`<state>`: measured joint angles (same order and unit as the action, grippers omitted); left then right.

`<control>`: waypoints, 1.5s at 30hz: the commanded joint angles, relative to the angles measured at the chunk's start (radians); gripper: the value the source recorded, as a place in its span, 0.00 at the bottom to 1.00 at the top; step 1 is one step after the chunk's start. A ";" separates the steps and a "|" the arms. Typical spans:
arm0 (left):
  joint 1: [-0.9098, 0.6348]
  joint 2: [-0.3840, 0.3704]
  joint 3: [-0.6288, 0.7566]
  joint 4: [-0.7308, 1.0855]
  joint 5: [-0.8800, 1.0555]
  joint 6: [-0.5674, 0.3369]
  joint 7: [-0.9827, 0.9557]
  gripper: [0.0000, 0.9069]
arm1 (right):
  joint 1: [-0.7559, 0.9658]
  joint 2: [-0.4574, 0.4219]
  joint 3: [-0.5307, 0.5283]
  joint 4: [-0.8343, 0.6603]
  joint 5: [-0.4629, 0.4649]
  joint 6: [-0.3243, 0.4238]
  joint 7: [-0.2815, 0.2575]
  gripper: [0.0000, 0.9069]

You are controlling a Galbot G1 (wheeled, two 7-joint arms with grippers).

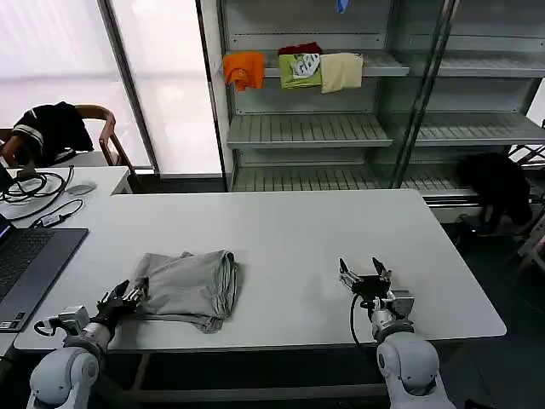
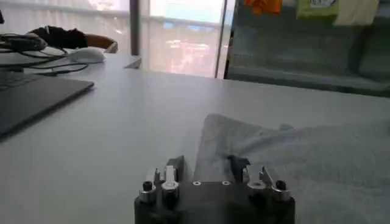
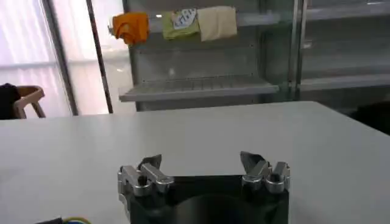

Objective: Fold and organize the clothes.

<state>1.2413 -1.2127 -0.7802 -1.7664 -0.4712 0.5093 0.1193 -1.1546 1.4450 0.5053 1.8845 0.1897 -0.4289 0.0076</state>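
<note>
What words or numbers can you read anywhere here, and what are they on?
Nothing here can be read for sure.
Green folded garment on the shelf: a white print, too blurred to read.
Grey T-shirt on the table: no print or label faces up.
Laptop: key markings too small to read.
Left gripper and right gripper: no markings readable.

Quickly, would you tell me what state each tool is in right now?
Left tool: shut, at the edge of the light grey cotton T-shirt, holding nothing.
Right tool: open, empty.
</note>
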 commanded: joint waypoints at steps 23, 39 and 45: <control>-0.100 0.247 -0.244 -0.069 0.521 -0.194 0.102 0.00 | -0.002 0.000 0.009 -0.005 0.015 0.007 0.020 1.00; -0.052 0.291 -0.097 -0.208 0.855 -0.233 0.178 0.03 | -0.036 -0.018 0.036 -0.019 0.037 0.047 0.020 1.00; 0.016 -0.067 0.247 -0.013 1.136 -0.397 0.095 0.03 | -0.069 -0.058 0.074 -0.019 0.067 0.070 0.020 1.00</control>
<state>1.1799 -0.9781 -0.8778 -1.8990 0.2526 0.2794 0.2625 -1.1921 1.4196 0.5460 1.8644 0.2329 -0.3816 0.0275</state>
